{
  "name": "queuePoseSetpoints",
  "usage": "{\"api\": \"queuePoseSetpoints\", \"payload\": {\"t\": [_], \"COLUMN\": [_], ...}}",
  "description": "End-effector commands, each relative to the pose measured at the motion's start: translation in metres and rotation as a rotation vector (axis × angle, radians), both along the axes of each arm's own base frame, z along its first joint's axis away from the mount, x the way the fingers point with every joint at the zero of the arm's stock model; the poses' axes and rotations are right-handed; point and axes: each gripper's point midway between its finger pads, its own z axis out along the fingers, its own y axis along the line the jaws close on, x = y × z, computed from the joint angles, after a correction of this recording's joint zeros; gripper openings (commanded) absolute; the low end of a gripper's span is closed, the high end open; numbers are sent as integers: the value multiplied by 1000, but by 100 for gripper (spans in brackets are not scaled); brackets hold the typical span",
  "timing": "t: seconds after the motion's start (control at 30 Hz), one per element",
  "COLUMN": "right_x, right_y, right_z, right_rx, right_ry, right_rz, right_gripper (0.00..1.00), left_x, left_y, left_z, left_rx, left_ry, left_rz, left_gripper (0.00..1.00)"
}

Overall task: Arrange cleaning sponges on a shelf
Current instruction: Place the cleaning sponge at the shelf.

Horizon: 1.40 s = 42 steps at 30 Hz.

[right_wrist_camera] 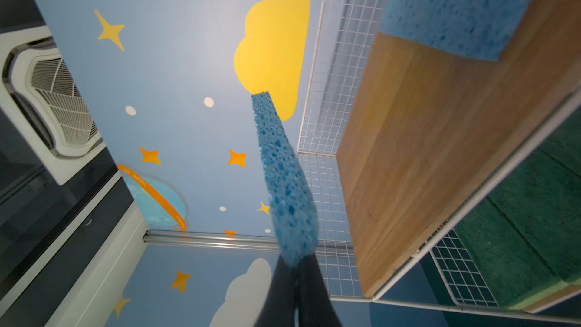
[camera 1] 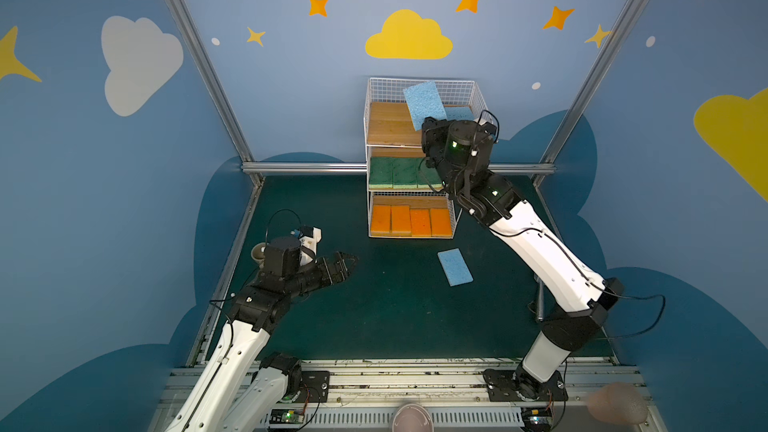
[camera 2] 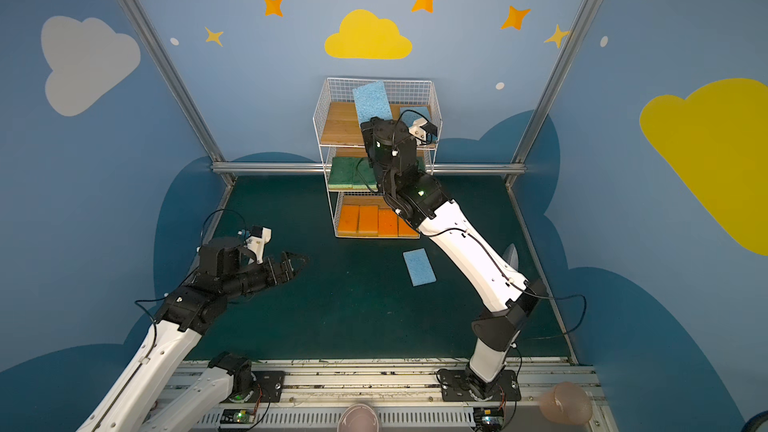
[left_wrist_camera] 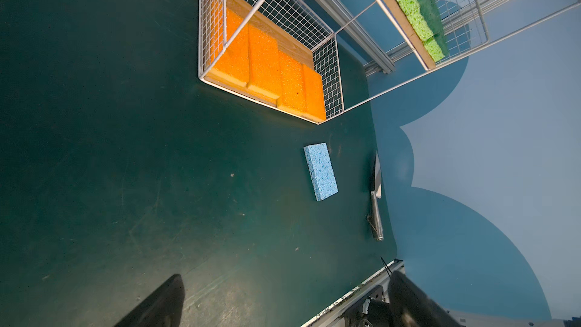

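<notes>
Above the top tier of the shelf (camera 1: 386,126) a light blue sponge (camera 1: 424,103) is held tilted by the right jaws; a second sponge (camera 1: 459,113) is laid on that tier, a third sponge (camera 1: 455,267) on the surface (camera 1: 374,317); the left jaws are spread wide

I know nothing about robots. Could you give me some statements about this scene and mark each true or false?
1. The right gripper holds a blue sponge at the shelf's top tier. True.
2. The orange sponges fill the middle tier. False: they fill the bottom tier; green sponges lie in the middle.
3. The left gripper grips a sponge. False: it is open and empty.
4. A second blue sponge lies on the table before the shelf. True.
</notes>
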Motion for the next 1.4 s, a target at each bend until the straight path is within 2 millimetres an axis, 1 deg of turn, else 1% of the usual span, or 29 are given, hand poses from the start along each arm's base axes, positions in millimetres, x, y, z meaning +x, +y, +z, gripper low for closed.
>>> {"api": "queuePoseSetpoints", "payload": {"t": [0.0,0.13,0.23,0.3,0.43,0.57,0.63,0.77,0.93,1.0,1.1,1.13,1.23,1.37], "right_x": [7,19,29,33,39,49,51,50,47,46,41,38,31,22], "right_y": [-16,-14,-13,-14,-16,-15,-15,-15,-18,-19,-20,-20,-21,-21], "right_z": [-3,-13,-30,-37,-45,-53,-53,-54,-49,-47,-41,-39,-37,-36], "right_rx": [77,99,128,130,135,161,159,147,133,124,101,87,69,55], "right_ry": [45,66,111,125,142,160,155,154,140,135,119,112,111,98], "right_rz": [-76,-78,-80,-90,-107,-86,-82,-81,-83,-80,-75,-72,-65,-54], "right_gripper": [0,0,0,0,0,0,0,20,34,37,45,51,64,67], "left_x": [0,-1,-2,-2,-2,-1,0,1,0,-1,-1,-2,-2,-3], "left_y": [-2,-4,-3,-4,-3,-3,-3,-2,-2,-2,-1,-1,-1,-1], "left_z": [-2,-1,-4,-6,-7,-7,-6,-7,-9,-10,-10,-9,-9,-9], "left_rx": [-12,-12,-11,-13,-12,-14,-15,-13,-14,-13,-12,-13,-14,-21], "left_ry": [1,2,9,16,16,18,19,21,30,32,31,32,30,36], "left_rz": [-13,-28,-32,-35,-36,-36,-34,-32,-28,-27,-25,-24,-22,-20], "left_gripper": [100,100,99,99,99,99,99,99,99,99,100,99,100,100]}}
